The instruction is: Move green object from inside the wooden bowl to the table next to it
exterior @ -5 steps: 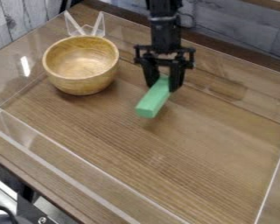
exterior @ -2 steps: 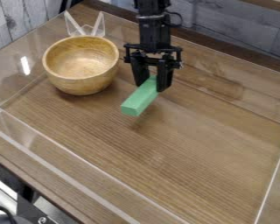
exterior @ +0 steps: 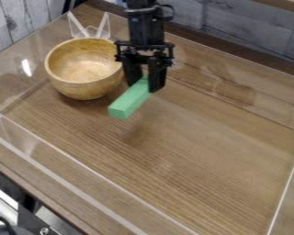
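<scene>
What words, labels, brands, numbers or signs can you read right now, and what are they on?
None readable: no lettering shows on the green block, the wooden bowl, the black gripper or the wood-grain tabletop.

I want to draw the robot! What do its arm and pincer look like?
The arm is dark, nearly black. The pincer is dark too, with thin, knobbly parts. The picture is too blurry to make out cables or markings.
</scene>
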Available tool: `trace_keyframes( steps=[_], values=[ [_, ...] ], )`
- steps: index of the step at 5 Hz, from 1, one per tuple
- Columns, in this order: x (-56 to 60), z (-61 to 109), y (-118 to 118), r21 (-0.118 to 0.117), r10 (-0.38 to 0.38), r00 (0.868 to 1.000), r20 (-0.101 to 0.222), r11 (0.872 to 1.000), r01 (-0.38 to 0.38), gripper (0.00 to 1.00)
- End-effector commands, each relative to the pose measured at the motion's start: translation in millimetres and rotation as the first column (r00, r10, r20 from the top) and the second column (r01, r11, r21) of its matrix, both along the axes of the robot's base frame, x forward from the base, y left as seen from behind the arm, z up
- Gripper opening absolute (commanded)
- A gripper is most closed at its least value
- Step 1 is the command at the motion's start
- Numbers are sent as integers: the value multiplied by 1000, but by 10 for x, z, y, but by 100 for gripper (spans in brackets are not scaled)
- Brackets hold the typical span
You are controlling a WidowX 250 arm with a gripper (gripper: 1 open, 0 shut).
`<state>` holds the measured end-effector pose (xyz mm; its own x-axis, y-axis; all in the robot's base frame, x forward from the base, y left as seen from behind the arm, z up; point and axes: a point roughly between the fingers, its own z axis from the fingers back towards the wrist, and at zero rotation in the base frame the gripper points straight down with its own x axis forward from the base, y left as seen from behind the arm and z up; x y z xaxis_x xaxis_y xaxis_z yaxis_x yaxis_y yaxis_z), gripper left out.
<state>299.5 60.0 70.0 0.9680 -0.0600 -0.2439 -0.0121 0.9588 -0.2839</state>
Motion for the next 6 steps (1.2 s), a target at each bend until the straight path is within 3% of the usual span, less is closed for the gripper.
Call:
trace_keyframes(
  steps=[1, 2, 3, 4, 6],
  values=[
    [101, 228, 29, 12, 70, 994, 87, 997, -72, 0],
    [160, 170, 33, 12, 131, 988, 85, 991, -133, 0],
    [244, 190, -69, 7, 91, 992, 88, 996, -92, 100],
    [310, 282, -176, -8, 53, 994, 98, 999, -53, 100],
    [192, 672, -25, -31, 16, 988, 156, 999, -11, 100]
  ],
)
